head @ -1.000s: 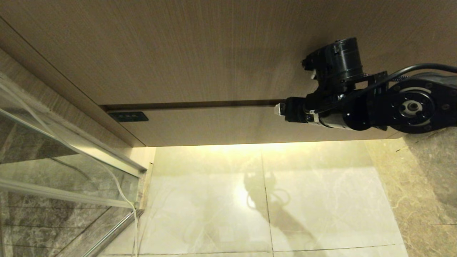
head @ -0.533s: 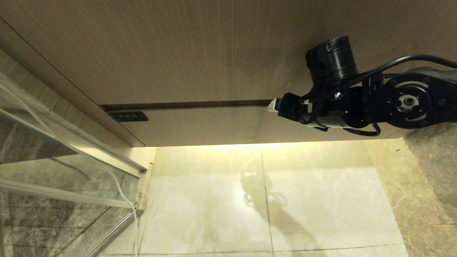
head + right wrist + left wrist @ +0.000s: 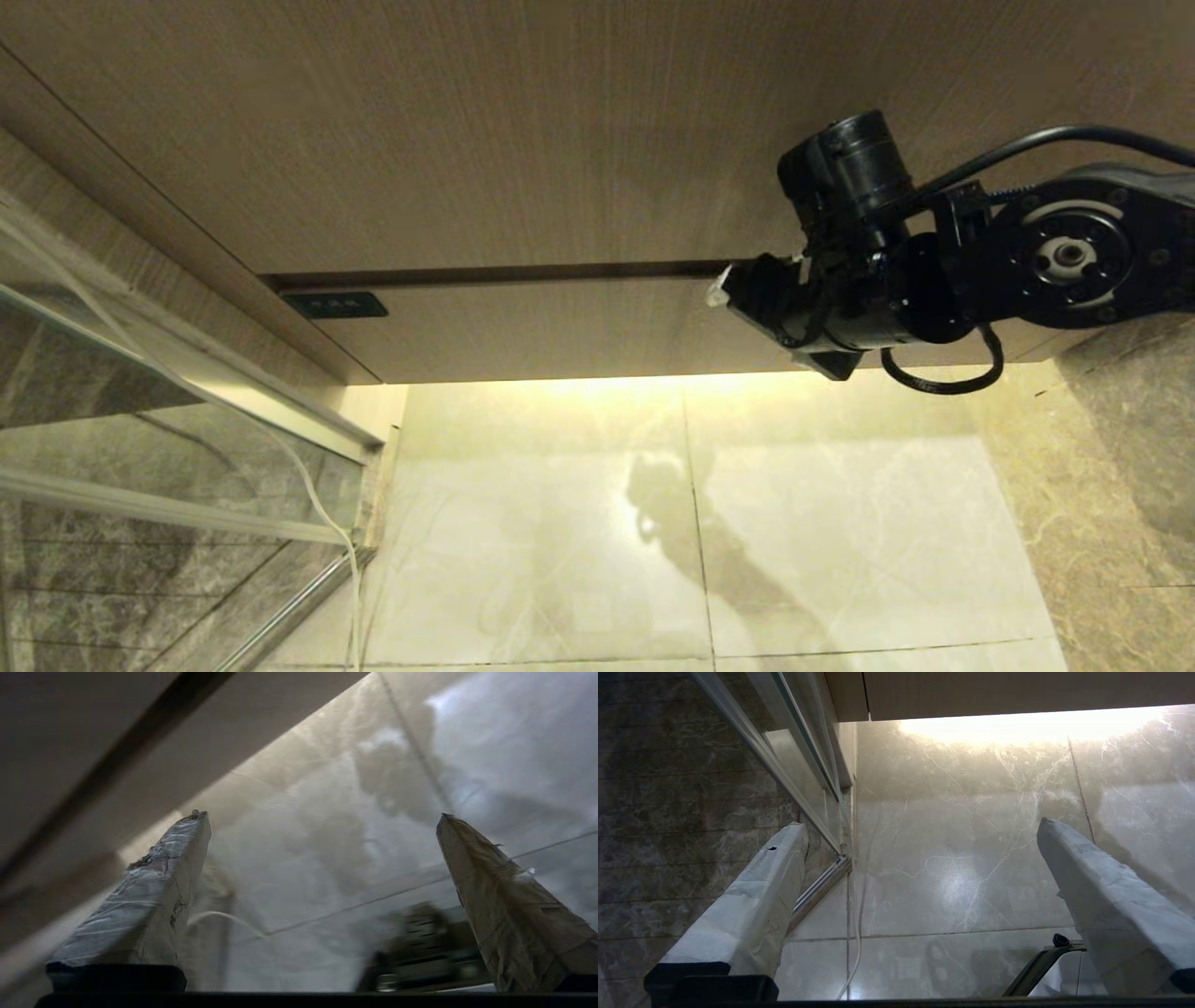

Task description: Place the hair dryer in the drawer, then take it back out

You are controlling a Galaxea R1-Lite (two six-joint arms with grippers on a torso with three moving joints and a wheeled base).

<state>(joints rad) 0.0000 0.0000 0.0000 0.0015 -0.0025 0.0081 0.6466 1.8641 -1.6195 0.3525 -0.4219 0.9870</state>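
While the marble floor (image 3: 840,523) gleams nearest my cameras, I have my right gripper (image 3: 724,291) poised in front of the drawer (image 3: 560,327), level with the dark seam along the drawer's top edge, its jaws spread as wide as they go and holding nothing. My left gripper (image 3: 920,826) hangs parked lower down, jaws likewise wide apart and empty, pointed at the floor beside a glass partition (image 3: 784,765). Beyond the arm, the drawer sits fully shut beneath the taller wood-grain panel (image 3: 513,121), its small black mark (image 3: 334,304) well to the left of my right gripper. Judged from this, the job is near one of its ends: no hair dryer shows in any view, so I cannot tell whether it lies inside the shut drawer or elsewhere, and the drawer would have to come open before anything goes in or out. Only the head view shows the whole drawer front and where the right arm stands against it; the right wrist view alone shows both taped fingers (image 3: 154,891) of my right gripper well apart with bare floor between them; the left wrist view alone shows the parked gripper.
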